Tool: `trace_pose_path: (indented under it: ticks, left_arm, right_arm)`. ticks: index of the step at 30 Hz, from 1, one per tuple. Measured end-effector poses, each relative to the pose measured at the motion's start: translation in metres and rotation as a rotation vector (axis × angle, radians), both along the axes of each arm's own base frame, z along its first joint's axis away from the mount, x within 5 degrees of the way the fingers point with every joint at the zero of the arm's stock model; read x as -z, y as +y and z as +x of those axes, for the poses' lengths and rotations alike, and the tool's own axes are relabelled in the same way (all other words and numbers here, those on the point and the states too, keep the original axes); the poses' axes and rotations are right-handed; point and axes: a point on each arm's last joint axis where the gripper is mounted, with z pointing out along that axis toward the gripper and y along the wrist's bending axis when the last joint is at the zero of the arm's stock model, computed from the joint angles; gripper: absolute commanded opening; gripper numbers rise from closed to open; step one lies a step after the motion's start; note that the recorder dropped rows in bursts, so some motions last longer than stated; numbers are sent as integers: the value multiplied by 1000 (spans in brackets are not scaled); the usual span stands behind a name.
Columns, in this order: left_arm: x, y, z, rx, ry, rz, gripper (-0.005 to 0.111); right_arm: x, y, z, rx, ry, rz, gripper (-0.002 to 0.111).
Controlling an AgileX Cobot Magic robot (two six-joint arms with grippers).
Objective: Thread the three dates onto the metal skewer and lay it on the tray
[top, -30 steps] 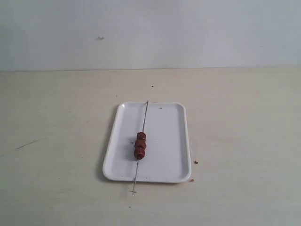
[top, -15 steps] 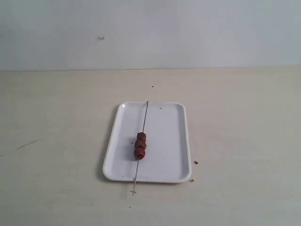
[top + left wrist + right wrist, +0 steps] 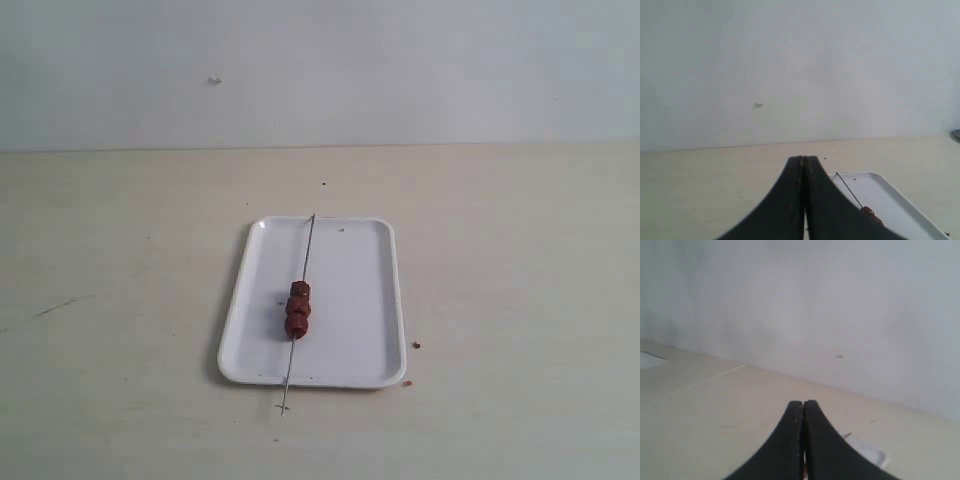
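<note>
The white tray [image 3: 350, 300] lies in the middle of the table in the exterior view. The metal skewer [image 3: 308, 250] rests lengthwise across it, its near end sticking out over the front rim. The three dates [image 3: 297, 309] sit threaded together on the skewer near the tray's centre. Neither arm shows in the exterior view. My left gripper [image 3: 804, 160] is shut and empty, held away from the tray [image 3: 880, 192], with the skewer [image 3: 847, 187] and one date [image 3: 869, 212] visible beyond it. My right gripper [image 3: 803, 403] is also shut and empty; a tray corner [image 3: 872, 454] peeks out behind it.
Tiny reddish crumbs [image 3: 416, 345] lie on the table just right of the tray, another [image 3: 407, 381] by its front right corner. A dark speck [image 3: 324, 183] sits behind the tray. A plain pale wall [image 3: 320, 70] closes off the back of the table.
</note>
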Motion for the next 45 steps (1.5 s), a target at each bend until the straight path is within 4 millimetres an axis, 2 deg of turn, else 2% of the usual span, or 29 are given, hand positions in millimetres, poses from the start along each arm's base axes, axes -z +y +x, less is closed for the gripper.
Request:
trace_pose_path:
  ticks: [5,8,12,20,27,31,45]
  left_arm:
    - [0,0,0,0,0,0,0]
    - [0,0,0,3,-1,0,0]
    - [0,0,0,3,-1,0,0]
    - [0,0,0,6,-1,0,0]
    - [0,-1,0,12,-2,0,0]
    - [0,-1,0,12,-2,0,0]
    - [0,-1,0,12,-2,0,0]
  right_arm:
    - [5,-15,-6,247,-134,-121,0]
    - [13,-19,-3,384,-116,-148,0]
    - [22,-23,0,477,-78,-165,0]
    - [53,-24,9,493,13,-182,0]
    - [89,-27,16,522,123,-47,0]
    - [95,-27,15,526,192,-28,0]
    - [96,-27,15,531,207,-17,0]
